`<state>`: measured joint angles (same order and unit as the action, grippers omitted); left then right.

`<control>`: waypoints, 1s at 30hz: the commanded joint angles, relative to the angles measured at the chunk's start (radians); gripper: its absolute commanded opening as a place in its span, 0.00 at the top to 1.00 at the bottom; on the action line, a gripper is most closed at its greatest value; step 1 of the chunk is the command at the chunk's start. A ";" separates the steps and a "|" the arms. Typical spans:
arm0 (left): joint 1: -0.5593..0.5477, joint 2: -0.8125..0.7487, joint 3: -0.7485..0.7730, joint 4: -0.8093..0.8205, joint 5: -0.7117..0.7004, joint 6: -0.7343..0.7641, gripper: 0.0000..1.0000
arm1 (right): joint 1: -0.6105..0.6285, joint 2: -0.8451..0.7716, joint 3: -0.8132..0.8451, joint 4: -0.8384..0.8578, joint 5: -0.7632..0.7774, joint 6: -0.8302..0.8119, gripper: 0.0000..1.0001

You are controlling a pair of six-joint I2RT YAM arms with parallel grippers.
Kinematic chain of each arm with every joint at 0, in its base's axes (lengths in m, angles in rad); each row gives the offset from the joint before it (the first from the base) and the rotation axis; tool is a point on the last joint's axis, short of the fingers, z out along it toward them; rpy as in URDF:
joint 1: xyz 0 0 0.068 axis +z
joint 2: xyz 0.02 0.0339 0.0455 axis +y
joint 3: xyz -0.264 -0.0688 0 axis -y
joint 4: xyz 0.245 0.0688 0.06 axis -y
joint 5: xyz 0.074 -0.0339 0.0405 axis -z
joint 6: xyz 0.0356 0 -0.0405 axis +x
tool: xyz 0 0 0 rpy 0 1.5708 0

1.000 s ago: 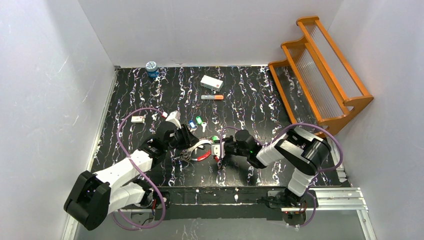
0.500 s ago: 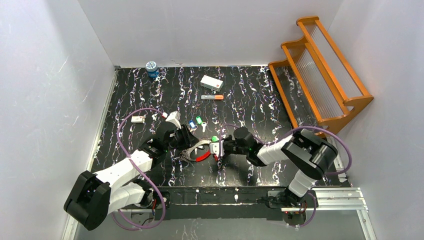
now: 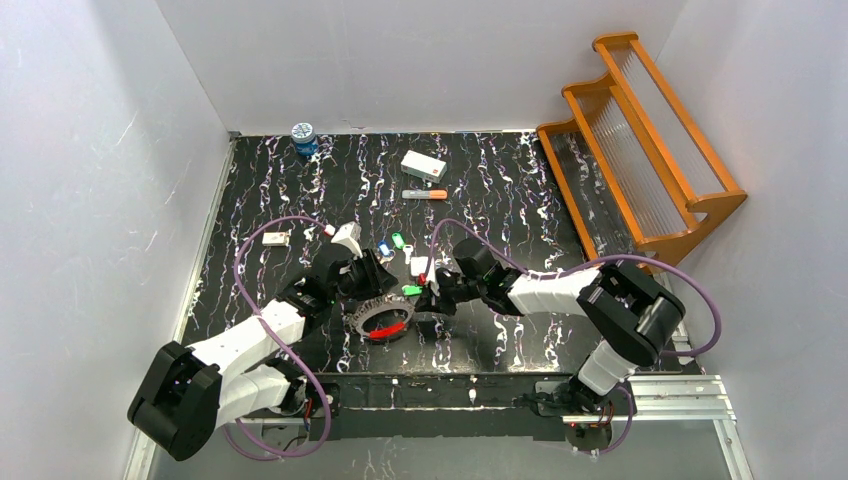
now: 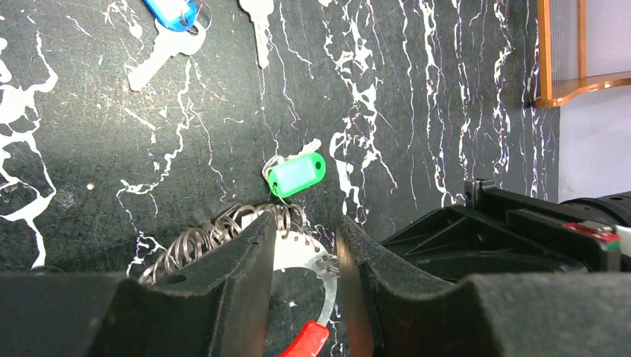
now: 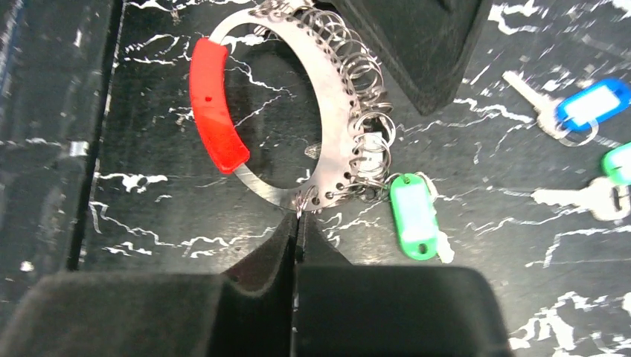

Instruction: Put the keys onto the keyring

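Reaching farther across than a second ago, the right gripper [image 5: 295, 223] has pressed its fingers together. The thin loop keyring [image 5: 331, 97], silver metal with a red plastic segment, has swung round to lie flat just ahead of its tips. Those tips touch the loop's near edge; whether they pinch one of the small wire rings there is hard to tell. Just beside them lies the small green plastic tag [image 5: 413, 216] hooked to the loop. Across the loop, the left gripper [image 4: 305, 223] hovers by the metal band, its fingers [image 4: 245, 282] part open with nothing clamped between them. Beyond the left gripper, apart from the loop, lie a silver key with a blue plastic head [image 5: 588, 104] and a silver key with a green plastic head [image 5: 617, 163] on the black white-veined table [image 3: 520, 210]. Farther off are an orange-tipped grey marker [image 3: 425, 194] and a white rectangular box [image 3: 424, 165].
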<state>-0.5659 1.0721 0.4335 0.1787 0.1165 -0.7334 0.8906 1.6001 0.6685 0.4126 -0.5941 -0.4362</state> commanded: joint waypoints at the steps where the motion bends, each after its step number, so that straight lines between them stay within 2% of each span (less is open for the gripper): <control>1: -0.003 -0.005 -0.002 0.003 0.003 0.006 0.65 | 0.002 0.006 0.008 0.007 -0.019 0.217 0.86; 3: -0.002 -0.003 -0.001 0.004 0.006 0.005 0.65 | 0.001 0.005 0.011 0.019 0.012 0.257 0.78; 5: -0.002 -0.003 -0.001 0.004 0.008 0.005 0.65 | 0.001 -0.004 0.006 0.031 0.041 0.284 0.65; 12: -0.002 -0.011 -0.008 0.002 0.008 0.003 0.65 | -0.003 -0.058 -0.031 0.074 0.107 0.374 0.53; 16: -0.002 -0.017 -0.014 0.000 0.007 0.003 0.65 | -0.003 -0.132 -0.112 0.145 0.121 0.349 0.51; 19: -0.003 -0.020 -0.015 -0.001 0.004 0.003 0.65 | -0.003 -0.198 -0.203 0.207 0.077 0.216 0.51; 24: -0.002 -0.020 -0.009 -0.009 0.003 0.008 0.65 | 0.002 -0.261 -0.300 0.207 0.002 -0.004 0.52; 30: -0.002 -0.018 -0.006 -0.012 -0.003 0.012 0.65 | 0.043 -0.233 -0.311 0.223 0.072 -0.042 0.55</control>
<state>-0.5659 1.0718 0.4313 0.1783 0.1169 -0.7330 0.9020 1.3602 0.3569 0.5655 -0.5499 -0.3973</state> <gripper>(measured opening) 0.347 0.458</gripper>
